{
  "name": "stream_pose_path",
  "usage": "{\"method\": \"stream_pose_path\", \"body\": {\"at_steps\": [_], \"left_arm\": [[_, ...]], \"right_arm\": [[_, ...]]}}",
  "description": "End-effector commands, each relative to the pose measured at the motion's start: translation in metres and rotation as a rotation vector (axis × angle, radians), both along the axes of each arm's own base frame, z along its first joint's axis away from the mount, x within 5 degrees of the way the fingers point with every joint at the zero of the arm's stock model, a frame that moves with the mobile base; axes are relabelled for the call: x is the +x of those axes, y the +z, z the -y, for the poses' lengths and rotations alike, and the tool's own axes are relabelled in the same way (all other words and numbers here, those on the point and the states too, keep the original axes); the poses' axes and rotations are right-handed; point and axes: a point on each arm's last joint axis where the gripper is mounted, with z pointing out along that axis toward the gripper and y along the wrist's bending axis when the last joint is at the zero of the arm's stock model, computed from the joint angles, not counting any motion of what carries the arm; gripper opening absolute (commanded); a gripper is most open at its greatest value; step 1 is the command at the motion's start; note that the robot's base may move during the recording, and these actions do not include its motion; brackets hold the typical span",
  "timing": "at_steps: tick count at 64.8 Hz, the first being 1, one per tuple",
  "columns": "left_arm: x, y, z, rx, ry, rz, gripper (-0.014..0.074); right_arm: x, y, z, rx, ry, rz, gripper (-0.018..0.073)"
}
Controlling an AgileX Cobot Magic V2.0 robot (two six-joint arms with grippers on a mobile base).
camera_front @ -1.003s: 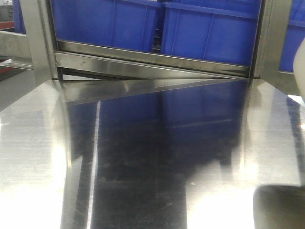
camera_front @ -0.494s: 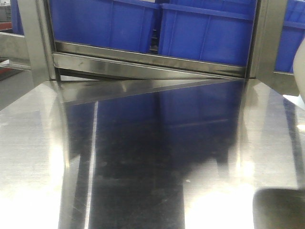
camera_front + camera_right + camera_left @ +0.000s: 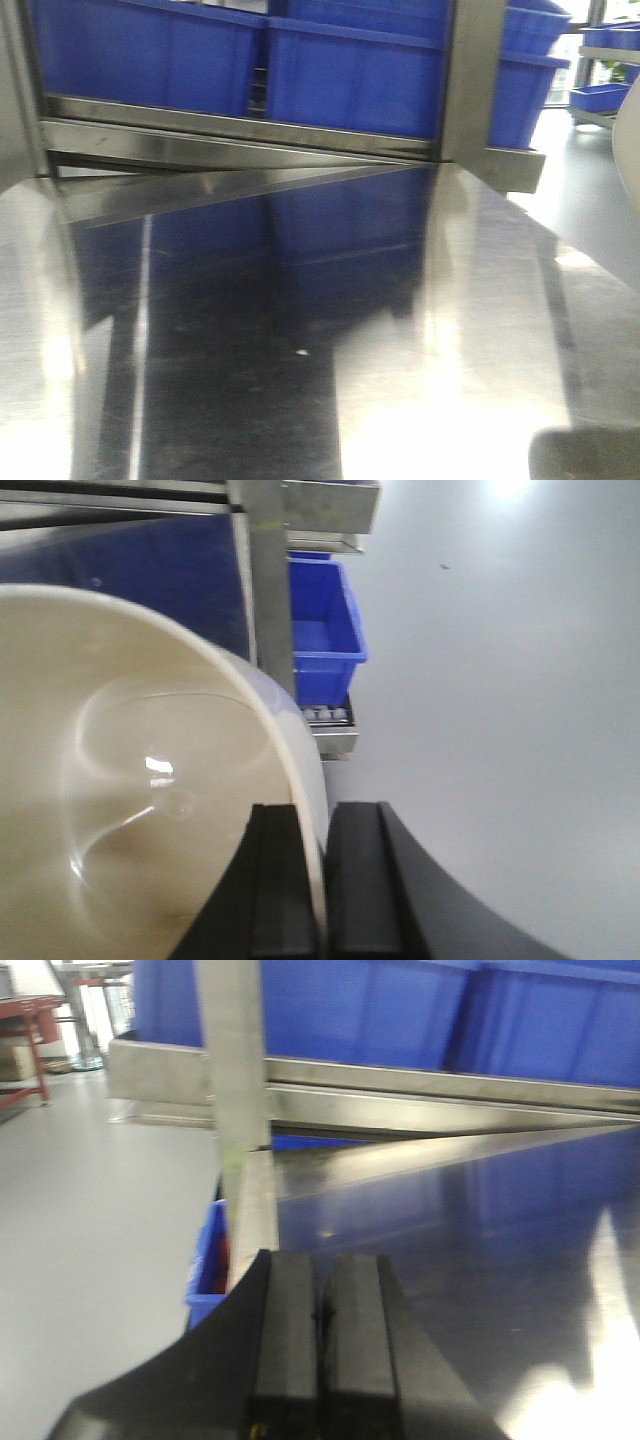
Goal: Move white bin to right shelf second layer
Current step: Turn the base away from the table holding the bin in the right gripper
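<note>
The white bin [image 3: 140,780] fills the left of the right wrist view, its glossy cream inside facing me. My right gripper [image 3: 322,825] is shut on its rim, one finger inside and one outside. A sliver of the white bin [image 3: 630,170] shows at the right edge of the front view. My left gripper [image 3: 322,1280] is shut with nothing in it, over the left edge of a steel table top [image 3: 450,1240]. A short stretch of small white rollers [image 3: 326,715] shows under a blue crate; I cannot tell whether it is the right shelf second layer.
Large blue crates [image 3: 350,75] stand in a steel-framed rack behind the shiny table top [image 3: 300,300], with an upright steel post [image 3: 470,80] at its right corner. A blue crate [image 3: 320,620] sits beside a post over grey floor. Another blue crate [image 3: 208,1260] sits below the table's left edge.
The front view has swung right: the rack, crates and post have slid left, and open floor with far shelves now shows at the right. The bin stays at the right edge.
</note>
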Motion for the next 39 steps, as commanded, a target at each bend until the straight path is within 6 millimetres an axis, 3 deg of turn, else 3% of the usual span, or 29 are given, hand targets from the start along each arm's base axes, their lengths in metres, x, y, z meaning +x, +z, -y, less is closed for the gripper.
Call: {"method": "stream_pose_path", "body": {"at_steps": [1, 39], "left_arm": [[0.0004, -0.0037, 0.0001, -0.007, -0.002, 0.065, 0.0085], [0.0004, -0.0037, 0.0001, -0.007, -0.002, 0.065, 0.0085]], "right_arm": [[0.0022, 0.0186, 0.0001, -0.008, 0.001, 0.126, 0.0049], [0.0022, 0.0186, 0.0001, -0.008, 0.001, 0.126, 0.0049]]}}
